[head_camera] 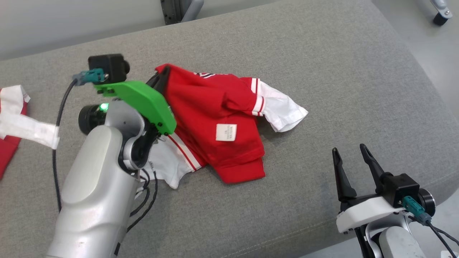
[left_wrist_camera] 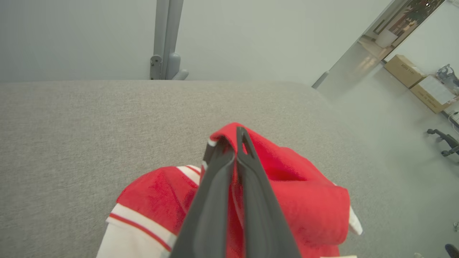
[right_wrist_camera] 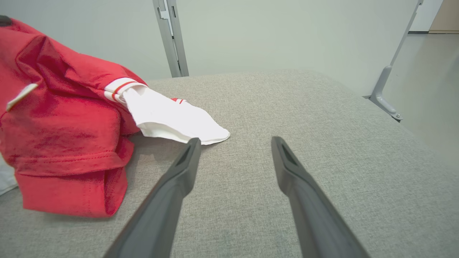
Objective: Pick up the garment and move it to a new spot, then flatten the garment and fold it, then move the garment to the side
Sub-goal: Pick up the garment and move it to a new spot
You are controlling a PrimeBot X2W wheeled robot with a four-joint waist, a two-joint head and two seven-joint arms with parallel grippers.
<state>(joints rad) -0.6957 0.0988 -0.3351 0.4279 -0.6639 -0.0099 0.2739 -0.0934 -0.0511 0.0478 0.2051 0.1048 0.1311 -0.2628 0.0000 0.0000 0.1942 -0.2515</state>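
Fingers [left_wrist_camera: 215,200] of the left gripper [head_camera: 164,72] are pressed together on a raised fold at the far left corner of the red and white garment [head_camera: 211,118]. The rest of the garment lies crumpled in the middle of the grey cushion [head_camera: 322,53], with a label showing and one white sleeve [head_camera: 283,107] trailing to the right. The right gripper [head_camera: 349,150] sits near the cushion's front right edge, its fingers spread wide and holding nothing.

I judge the task to be at its first step. The garment is gripped but not lifted clear, and moving, flattening, folding and setting aside are all left to do.

Bare cushion lies open beyond and to the right of the garment. The cushion rounds off at the right and front, close to the right gripper. A second red and white cloth [head_camera: 14,118] at the left edge narrows the room on that side.
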